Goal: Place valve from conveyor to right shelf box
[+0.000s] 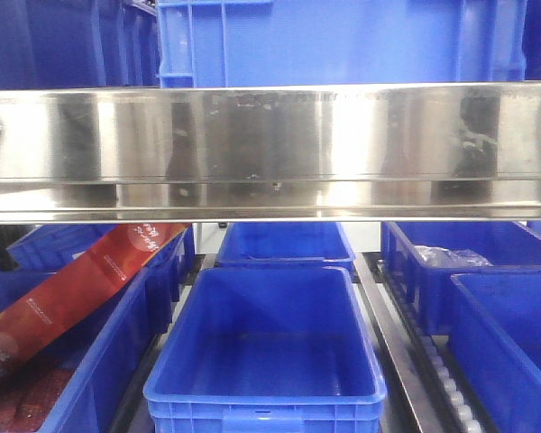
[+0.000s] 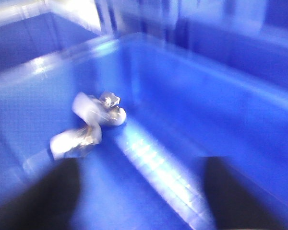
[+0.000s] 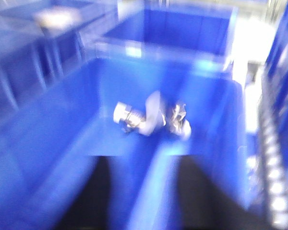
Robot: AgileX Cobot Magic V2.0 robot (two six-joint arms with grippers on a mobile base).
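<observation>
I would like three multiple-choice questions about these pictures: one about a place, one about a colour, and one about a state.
1. Where does the valve lie in the wrist views?
A. On a grey belt
B. On the floor of a blue box
C. On the steel shelf edge

2. What colour is the long band in the left box in the front view?
A. Red
B. Green
C. Yellow

3. In the left wrist view, how does the left gripper stand?
A. Shut on the valve
B. Open, holding nothing
C. Shut on a box rim

Answers:
1. B: blue walls and floor surround the silvery fitting in both wrist views.
2. A: the red band leans across the left box.
3. B: the two dark jaws are wide apart and the valve lies free beyond them.
</observation>
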